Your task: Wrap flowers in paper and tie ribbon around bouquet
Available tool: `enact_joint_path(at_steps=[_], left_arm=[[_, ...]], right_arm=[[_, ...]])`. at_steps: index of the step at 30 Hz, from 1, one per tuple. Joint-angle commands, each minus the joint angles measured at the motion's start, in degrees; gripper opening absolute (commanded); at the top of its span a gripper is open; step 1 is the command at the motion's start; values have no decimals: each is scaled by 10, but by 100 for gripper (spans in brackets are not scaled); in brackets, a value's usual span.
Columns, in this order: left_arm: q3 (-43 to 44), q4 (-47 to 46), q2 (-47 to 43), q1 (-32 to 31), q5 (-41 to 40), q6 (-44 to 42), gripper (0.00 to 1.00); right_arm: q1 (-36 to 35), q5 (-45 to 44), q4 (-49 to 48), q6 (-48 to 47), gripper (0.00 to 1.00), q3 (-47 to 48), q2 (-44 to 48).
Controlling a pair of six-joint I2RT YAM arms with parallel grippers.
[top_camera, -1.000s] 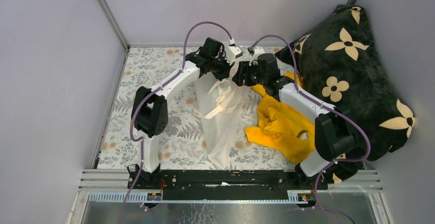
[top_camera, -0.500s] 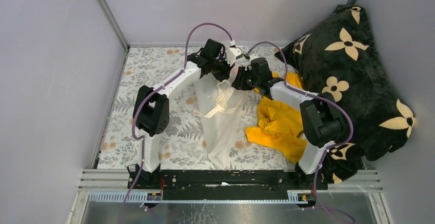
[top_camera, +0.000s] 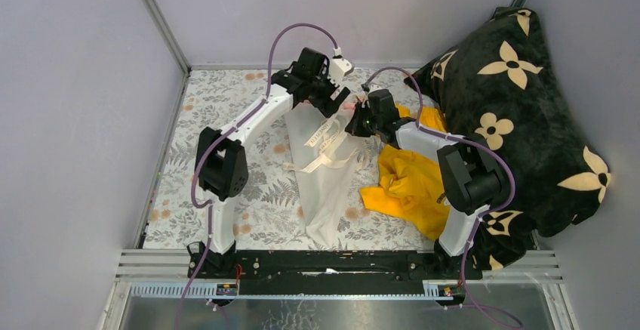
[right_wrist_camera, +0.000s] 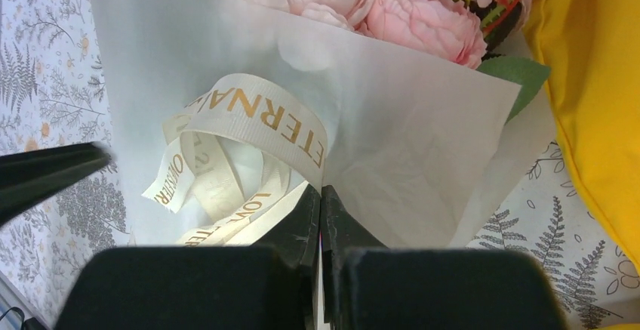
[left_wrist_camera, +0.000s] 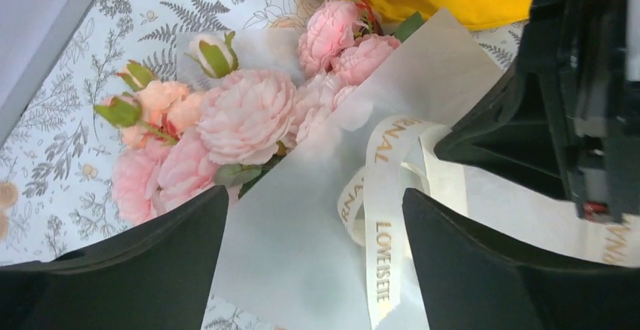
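Observation:
The bouquet lies on the tablecloth, pink flowers (left_wrist_camera: 245, 115) at the far end, wrapped in white paper (top_camera: 324, 186) that narrows toward the near edge. A cream ribbon (left_wrist_camera: 381, 217) with gold lettering loops loosely around the paper's waist. My left gripper (left_wrist_camera: 315, 194) hangs open just above the paper, a ribbon tail lying between its fingers without touching them. My right gripper (right_wrist_camera: 321, 190) is shut, its tips pinching the ribbon (right_wrist_camera: 256, 111) where the loop meets them, just below the flowers (right_wrist_camera: 423, 16). From above, both grippers (top_camera: 332, 102) (top_camera: 355, 122) meet over the bouquet's top.
A crumpled yellow garment (top_camera: 411, 183) lies right of the bouquet, touching the paper. A large black pillow (top_camera: 513, 103) with cream flower shapes fills the right side. The floral tablecloth (top_camera: 226, 111) is bordered by grey walls at left and back.
My left gripper has opened and let go, drawing slightly up and back. My right gripper has closed on the ribbon and moved down toward the bouquet's waist.

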State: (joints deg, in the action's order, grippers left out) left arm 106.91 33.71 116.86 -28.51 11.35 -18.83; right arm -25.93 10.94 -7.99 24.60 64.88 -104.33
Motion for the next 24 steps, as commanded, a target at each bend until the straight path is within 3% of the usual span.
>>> enact_joint_path(at_steps=[1, 3, 8, 10, 12, 17, 24], left_arm=[[22, 78, -54, -10, 41, 3, 92], [0, 107, -78, -15, 85, 10, 83], [-83, 121, -78, -22, 124, 44, 32], [-97, 117, -59, -24, 113, 55, 22], [-101, 115, -41, -26, 104, 56, 23], [-128, 79, -18, -28, 74, 45, 37], [-161, 37, -10, -30, 5, 37, 42]], right_arm=[[1, -18, -5, 14, 0, -3, 16], [3, -18, -5, 21, 0, -6, 18], [5, -3, -17, 35, 0, -15, 25], [5, 0, -16, 34, 0, -15, 25], [6, 1, -15, 32, 0, -15, 27], [6, 0, -14, 30, 0, -21, 33], [6, 4, -13, 27, 0, -27, 40]])
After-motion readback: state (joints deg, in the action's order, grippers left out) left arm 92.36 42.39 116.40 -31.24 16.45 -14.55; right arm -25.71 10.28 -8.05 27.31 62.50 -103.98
